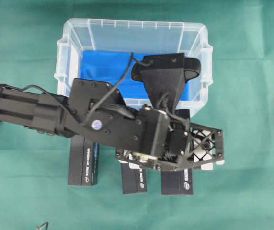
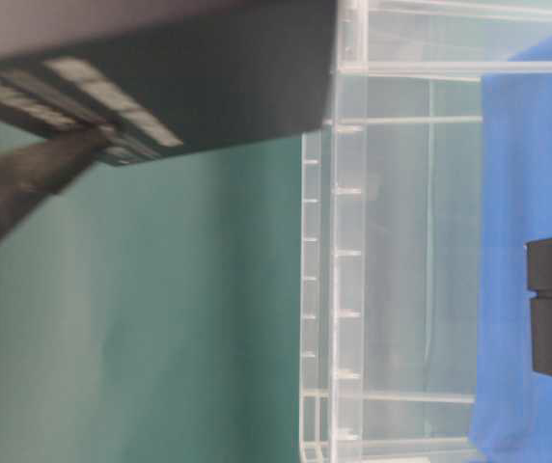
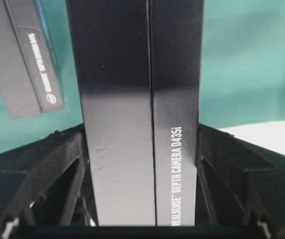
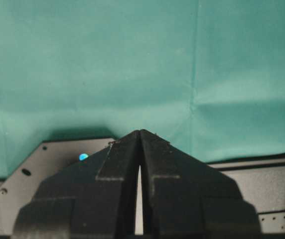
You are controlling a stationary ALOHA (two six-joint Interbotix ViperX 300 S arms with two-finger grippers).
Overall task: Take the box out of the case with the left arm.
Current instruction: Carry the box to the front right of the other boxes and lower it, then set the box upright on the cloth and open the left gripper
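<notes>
Jaws of the left arm (image 3: pixel 142 149) clamp a black box (image 3: pixel 142 99) above green cloth (image 3: pixel 252 59)

Clear glossy plastic case (image 1: pixel 74 33)

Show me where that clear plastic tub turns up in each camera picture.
Overhead: the case sits top centre, partly behind the left arm.
Table-level: the case fills the right half, blue lining at the far right.
Left wrist: not clearly in it; a pale patch at the right edge might be its rim.
Right wrist: not in it.
Shared landmark: the green cloth shows in all four.
</notes>
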